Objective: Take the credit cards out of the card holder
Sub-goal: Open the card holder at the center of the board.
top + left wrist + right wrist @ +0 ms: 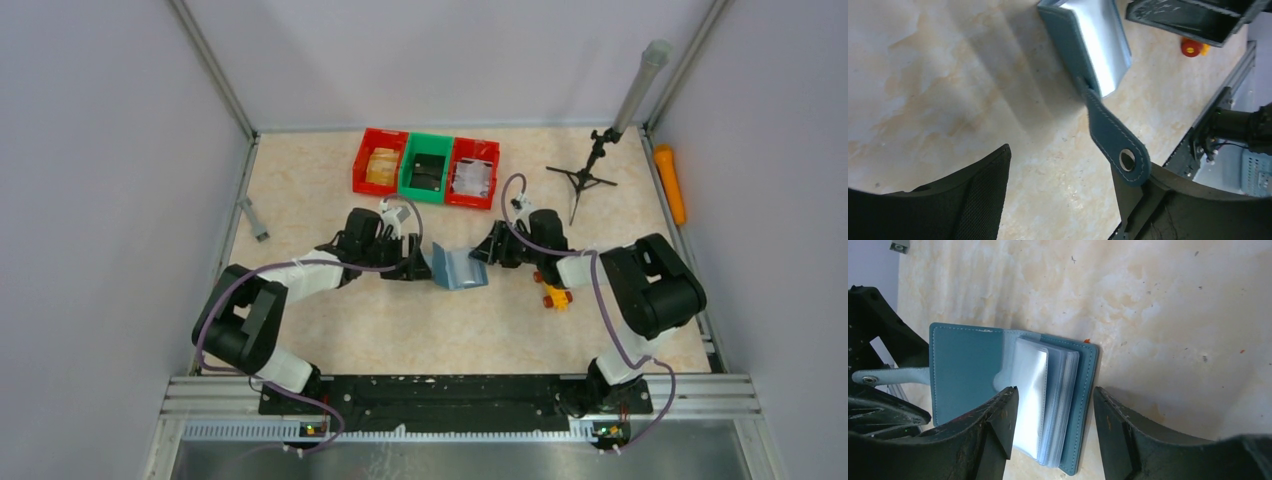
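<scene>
— Where is the card holder seen?

— It is found near the middle of the table, between the two arms, in front of a row of three bins: a red bin, a green bin and a second red bin. A yellow-orange toy block is seen just to its right, beside the right arm

— How is it laid?

— It is opened out. In the right wrist view one teal cover is spread to the left and a stack of clear sleeves is piled on the other half. Cards cannot be made out inside the sleeves

— What can be said of the right fingers?

— They are held apart and placed astride the half with the sleeves. One is set over the sleeves and the other just outside the stitched edge, with a strip of table showing between them. Nothing is clamped, and contact with the sleeves cannot be told

— And the left fingers?

— They are spread wide with only bare table between them. The holder's strap is stretched towards them, and its snap end is seen over the tip of one finger. Whether it is touched there cannot be told, and it is not gripped
</scene>
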`<state>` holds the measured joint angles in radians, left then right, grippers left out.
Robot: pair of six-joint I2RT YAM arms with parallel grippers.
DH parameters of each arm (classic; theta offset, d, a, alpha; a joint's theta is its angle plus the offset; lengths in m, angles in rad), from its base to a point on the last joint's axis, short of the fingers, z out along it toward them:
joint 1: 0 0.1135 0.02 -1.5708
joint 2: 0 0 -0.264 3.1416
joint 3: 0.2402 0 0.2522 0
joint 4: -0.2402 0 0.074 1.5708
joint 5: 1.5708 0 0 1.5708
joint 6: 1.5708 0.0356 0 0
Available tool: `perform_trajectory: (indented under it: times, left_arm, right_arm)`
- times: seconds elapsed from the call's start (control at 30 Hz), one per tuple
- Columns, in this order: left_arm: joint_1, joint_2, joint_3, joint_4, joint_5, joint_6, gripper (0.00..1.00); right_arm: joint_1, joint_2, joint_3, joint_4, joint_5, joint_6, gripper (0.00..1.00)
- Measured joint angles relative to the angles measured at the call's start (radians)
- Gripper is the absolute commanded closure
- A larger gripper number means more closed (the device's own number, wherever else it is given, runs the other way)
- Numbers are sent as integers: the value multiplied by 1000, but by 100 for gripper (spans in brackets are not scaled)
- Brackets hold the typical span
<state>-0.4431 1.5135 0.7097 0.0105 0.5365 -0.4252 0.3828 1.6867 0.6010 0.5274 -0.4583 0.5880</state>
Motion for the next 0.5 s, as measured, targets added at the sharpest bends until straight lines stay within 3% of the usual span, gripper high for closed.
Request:
perform_trajectory:
  times: [0.13,0.3,0.5]
  left_arm:
    - [0,0,-3,81,74,-29,19]
    - [0,0,-16,166,118,-56,19]
    - [0,17,-2,134,77,-53,34]
  right_arm:
    - [15,10,5,8,-19,11,42]
    - [48,10,17,4,-25,11,42]
    - [60,10,18,4,-27,10,42]
